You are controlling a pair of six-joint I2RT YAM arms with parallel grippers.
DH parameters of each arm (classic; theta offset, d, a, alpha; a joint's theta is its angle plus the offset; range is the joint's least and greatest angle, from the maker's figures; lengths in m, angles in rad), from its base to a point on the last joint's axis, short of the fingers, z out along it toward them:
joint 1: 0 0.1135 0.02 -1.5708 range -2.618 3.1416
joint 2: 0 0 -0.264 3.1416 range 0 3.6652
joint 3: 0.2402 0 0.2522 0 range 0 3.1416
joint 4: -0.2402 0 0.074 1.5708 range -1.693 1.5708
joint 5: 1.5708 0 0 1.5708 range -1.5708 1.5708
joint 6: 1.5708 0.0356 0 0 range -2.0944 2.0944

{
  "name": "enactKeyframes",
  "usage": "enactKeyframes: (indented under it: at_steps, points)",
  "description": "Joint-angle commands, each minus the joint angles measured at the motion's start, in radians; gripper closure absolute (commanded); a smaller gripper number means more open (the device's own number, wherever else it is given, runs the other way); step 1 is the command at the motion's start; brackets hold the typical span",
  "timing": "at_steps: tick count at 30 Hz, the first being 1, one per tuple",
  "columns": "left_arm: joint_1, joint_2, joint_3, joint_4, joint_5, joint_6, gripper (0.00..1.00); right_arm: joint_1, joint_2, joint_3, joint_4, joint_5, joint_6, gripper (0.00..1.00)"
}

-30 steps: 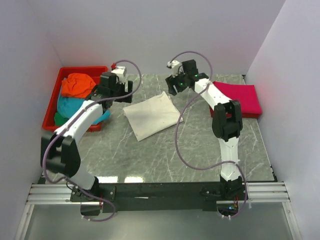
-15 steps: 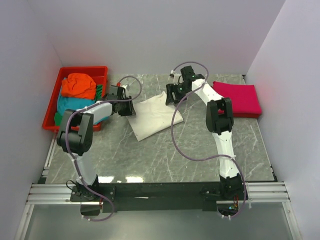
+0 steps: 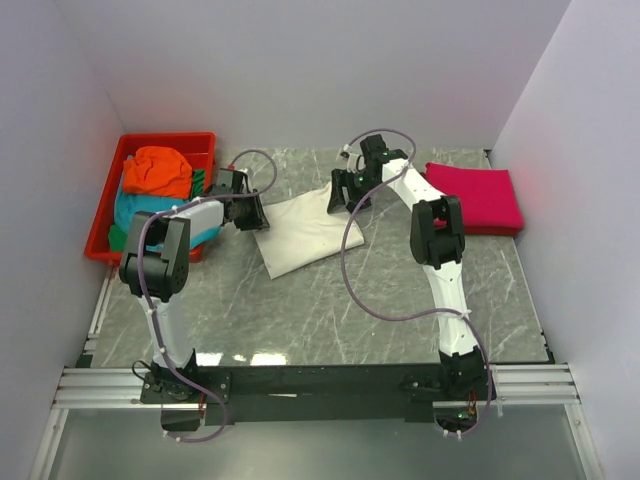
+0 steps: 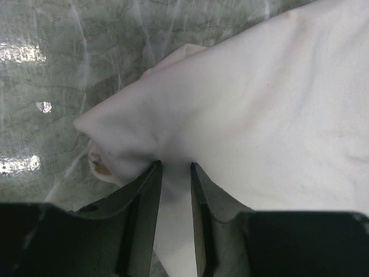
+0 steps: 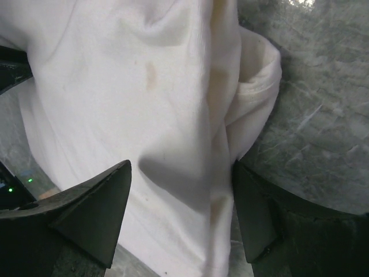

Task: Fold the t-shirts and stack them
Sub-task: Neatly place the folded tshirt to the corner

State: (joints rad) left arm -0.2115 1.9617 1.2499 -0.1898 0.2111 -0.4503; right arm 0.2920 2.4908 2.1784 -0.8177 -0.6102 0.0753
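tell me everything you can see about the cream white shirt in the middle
The cream-white t-shirt is soft, faintly stained cloth, folded into a rough rectangle lying flat and skewed on the grey veined table. The left pincer pinches its left corner; the right pincer stands open over its far right edge, where layers bunch.

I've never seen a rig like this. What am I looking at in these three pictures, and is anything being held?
Two robot arms are bolted at the near edge of a table. The wide picture looks down from above; each close-up comes from a camera on one arm's wrist. A cream-white t-shirt lies mid-table, a folded pink t-shirt at right, and a red tray at left holds an orange shirt and a teal shirt. The left gripper pinches one corner of the cream-white t-shirt; the right gripper is open around the cloth at another corner.
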Motion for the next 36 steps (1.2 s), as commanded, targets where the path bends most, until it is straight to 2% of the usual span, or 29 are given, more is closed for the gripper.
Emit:
enactKeyframes:
  at_steps: [1,6,11,12,14,15,16,17,18,19,20,25,28,31,33,36]
  points:
    - [0.001,0.077,-0.024,-0.057,-0.029,0.001,0.66,0.024,0.031,0.053,-0.046,-0.017,0.046,0.23]
    - [0.003,0.075,-0.014,-0.066,-0.007,0.005,0.66,0.045,0.051,0.073,-0.086,-0.019,0.072,0.26]
    - [0.003,0.059,-0.007,-0.072,0.016,0.013,0.66,0.056,0.056,0.087,-0.098,-0.049,0.086,0.44]
    - [0.003,0.052,-0.001,-0.088,0.016,0.021,0.66,0.055,0.059,0.090,-0.098,-0.057,0.087,0.54]
    - [0.003,-0.005,0.008,-0.086,0.013,0.032,0.65,0.055,0.059,0.098,-0.097,-0.077,0.087,0.66]
    - [0.003,-0.035,0.009,-0.082,0.017,0.045,0.62,0.052,0.053,0.100,-0.095,-0.071,0.084,0.85]
    - [0.003,-0.108,0.014,-0.074,0.016,0.051,0.57,0.050,0.043,0.107,-0.095,-0.047,0.071,0.94]
    - [0.003,-0.150,0.017,-0.074,0.016,0.077,0.52,0.046,0.034,0.107,-0.092,-0.033,0.064,1.00]
    - [0.003,-0.194,0.022,-0.074,0.022,0.103,0.45,0.038,0.002,0.106,-0.089,-0.007,0.054,1.00]
    - [0.003,-0.239,0.037,-0.083,0.036,0.136,0.42,0.033,-0.018,0.103,-0.092,0.024,0.016,1.00]
    - [0.003,-0.332,0.042,-0.088,0.031,0.183,0.35,0.032,-0.071,0.095,-0.093,0.106,-0.009,1.00]
    - [0.003,-0.614,-0.038,-0.094,-0.061,0.304,0.14,0.032,-0.259,-0.029,-0.064,0.444,-0.188,1.00]
    - [0.003,-0.817,-0.174,-0.074,-0.093,0.341,0.10,0.027,-0.354,-0.086,-0.066,0.572,-0.265,1.00]
    - [0.003,-0.946,-0.329,-0.010,-0.058,0.335,0.09,0.019,-0.440,-0.156,-0.057,0.641,-0.327,1.00]
    - [0.003,-0.990,-0.421,0.019,-0.035,0.346,0.09,0.015,-0.495,-0.180,-0.052,0.658,-0.351,1.00]
    - [0.003,-1.026,-0.457,-0.003,-0.053,0.367,0.09,-0.011,-0.546,-0.201,-0.060,0.664,-0.408,1.00]
